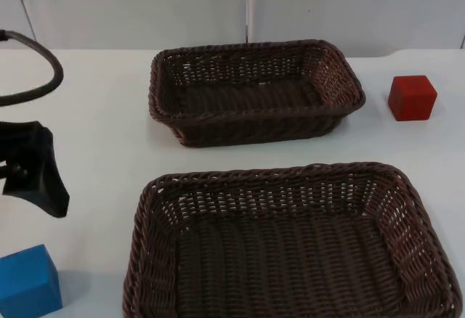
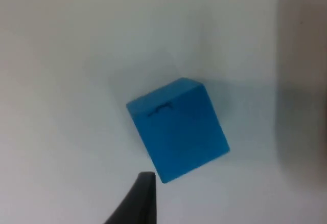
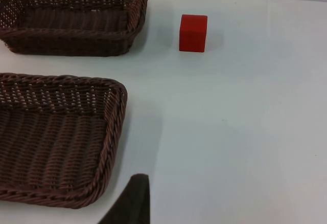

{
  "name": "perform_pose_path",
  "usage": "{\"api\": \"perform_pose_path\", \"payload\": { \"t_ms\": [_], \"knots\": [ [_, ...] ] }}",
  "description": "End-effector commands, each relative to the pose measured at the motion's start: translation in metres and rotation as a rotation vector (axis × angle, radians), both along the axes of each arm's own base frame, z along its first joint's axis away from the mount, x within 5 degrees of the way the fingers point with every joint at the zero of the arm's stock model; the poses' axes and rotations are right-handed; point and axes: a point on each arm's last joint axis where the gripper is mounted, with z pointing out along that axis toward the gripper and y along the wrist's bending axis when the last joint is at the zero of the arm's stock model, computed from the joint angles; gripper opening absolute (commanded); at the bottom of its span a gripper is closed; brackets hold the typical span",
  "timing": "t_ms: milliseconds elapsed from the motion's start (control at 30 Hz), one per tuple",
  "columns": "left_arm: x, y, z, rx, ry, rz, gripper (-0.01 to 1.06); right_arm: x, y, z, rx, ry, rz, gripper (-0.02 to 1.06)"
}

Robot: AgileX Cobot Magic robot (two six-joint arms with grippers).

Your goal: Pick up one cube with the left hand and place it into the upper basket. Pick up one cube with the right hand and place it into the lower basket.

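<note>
Nearest in the top view, the blue cube (image 1: 27,282) sits on the white surface (image 1: 102,136) left of the lower basket (image 1: 290,180), with the left tool (image 1: 36,176) hovering just above and behind it; whether its fingers are wide or narrow cannot be told. Farther back stands the upper basket (image 1: 254,111), and the red cube (image 1: 412,98) lies on the surface to its right. From the right wrist, the right tool (image 3: 134,198) hangs beside the lower basket's (image 3: 115,132) corner, well short of the red cube (image 3: 193,32), and its spread cannot be told.
</note>
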Motion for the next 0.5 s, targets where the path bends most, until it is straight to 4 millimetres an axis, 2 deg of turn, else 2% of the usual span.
{"api": "perform_pose_path", "payload": {
  "t_ms": [0, 333, 467],
  "knots": [
    [0.004, 0.000, -0.001, 0.008, -0.016, 0.034, 1.05, 0.000, 0.000, -0.001, -0.005, -0.004, 0.004, 1.05],
    [0.014, 0.001, -0.004, -0.034, -0.057, 0.216, 1.05, 0.000, 0.000, -0.001, -0.005, -0.004, 0.004, 1.05],
    [0.014, -0.002, -0.016, -0.029, 0.017, 0.248, 1.05, 0.000, 0.000, -0.001, -0.005, -0.004, 0.004, 1.05]
  ]
}}
